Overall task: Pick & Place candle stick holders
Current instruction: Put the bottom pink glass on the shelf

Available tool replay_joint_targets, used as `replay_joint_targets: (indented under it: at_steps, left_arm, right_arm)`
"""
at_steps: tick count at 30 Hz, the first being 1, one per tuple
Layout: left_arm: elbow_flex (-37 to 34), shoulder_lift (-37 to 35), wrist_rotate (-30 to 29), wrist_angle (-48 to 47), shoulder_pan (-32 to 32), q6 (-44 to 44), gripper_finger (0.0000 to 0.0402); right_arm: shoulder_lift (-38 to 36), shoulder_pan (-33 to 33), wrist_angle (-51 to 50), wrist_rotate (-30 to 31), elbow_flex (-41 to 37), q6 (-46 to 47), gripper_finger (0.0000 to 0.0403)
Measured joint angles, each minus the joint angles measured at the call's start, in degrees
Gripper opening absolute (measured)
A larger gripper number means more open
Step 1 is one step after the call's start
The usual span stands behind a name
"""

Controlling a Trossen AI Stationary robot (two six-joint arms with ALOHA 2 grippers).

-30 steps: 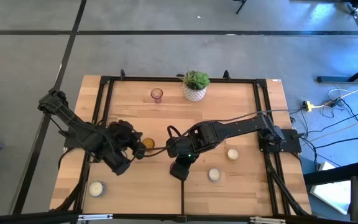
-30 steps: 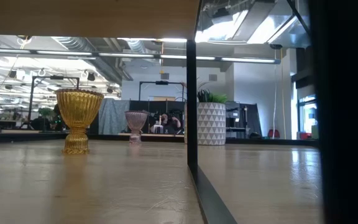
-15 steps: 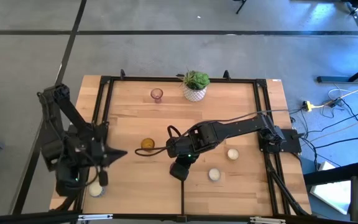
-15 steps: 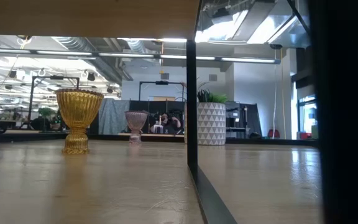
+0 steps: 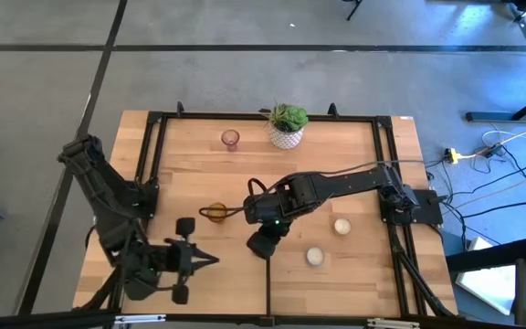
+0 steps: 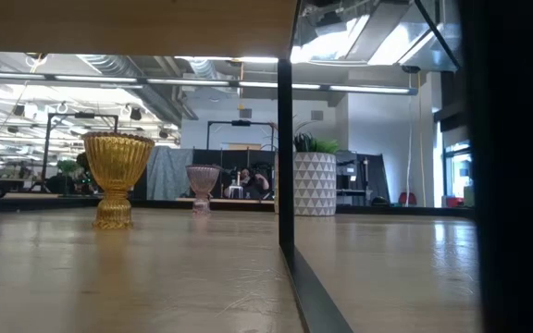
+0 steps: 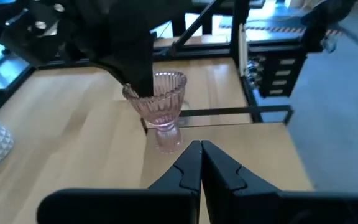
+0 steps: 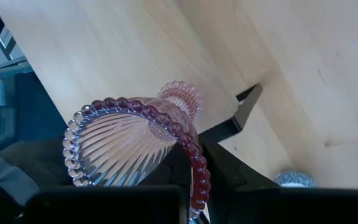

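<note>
A pink glass holder [image 8: 135,143] is clamped in the right gripper [image 5: 265,245] near the table's [image 5: 354,164] centre. An amber holder [image 5: 215,212] stands at its 10 o'clock. The left gripper [image 5: 210,260], fingers together, hovers at 8 o'clock. Beyond the pale wood table, grey floor with cables [image 5: 487,146] shows at 3 o'clock.

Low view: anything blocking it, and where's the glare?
Low view: a dark frame post splits the picture and a broad dark band covers its right edge; ceiling lights glare along the top, and the amber holder glints. High view: even light on the table, no glare. Right wrist view: the near pink holder fills the foreground.
</note>
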Motion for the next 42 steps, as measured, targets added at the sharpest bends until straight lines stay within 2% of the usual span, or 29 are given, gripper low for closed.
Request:
replay_joint_targets:
  at_steps: [7, 11, 20, 28, 37, 42]
  left_arm:
    - [0.0, 1.5, 9.1, -0.4, 2.9, 11.2, 0.0002]
    - [0.0, 1.4, 9.2, -0.5, 4.0, 15.3, 0.0002]
    - [0.0, 1.4, 10.1, -2.2, 5.1, 15.2, 0.0002]
    - [0.0, 1.4, 10.2, -4.9, 5.1, 10.6, 0.0002]
    - [0.0, 1.4, 10.1, -5.3, 5.1, 9.6, 0.0002]
    - [0.0, 1.4, 10.0, -5.6, 5.5, 9.3, 0.0002]
  right_arm:
    - [0.7, -0.3, -0.6, -2.0, 0.0, 2.8, 0.0020]
    - [1.4, -0.4, 0.4, -3.4, 0.0, 3.8, 0.0020]
    - [2.1, -0.3, 1.9, -3.3, 0.1, 4.6, 0.0020]
    - [2.2, -0.3, 1.4, -2.9, 0.1, 4.4, 0.0030]
    - [1.3, -1.0, -3.3, 0.7, 2.0, 4.0, 0.0033]
    - [1.4, -1.0, -3.0, 0.0, 2.0, 3.5, 0.0034]
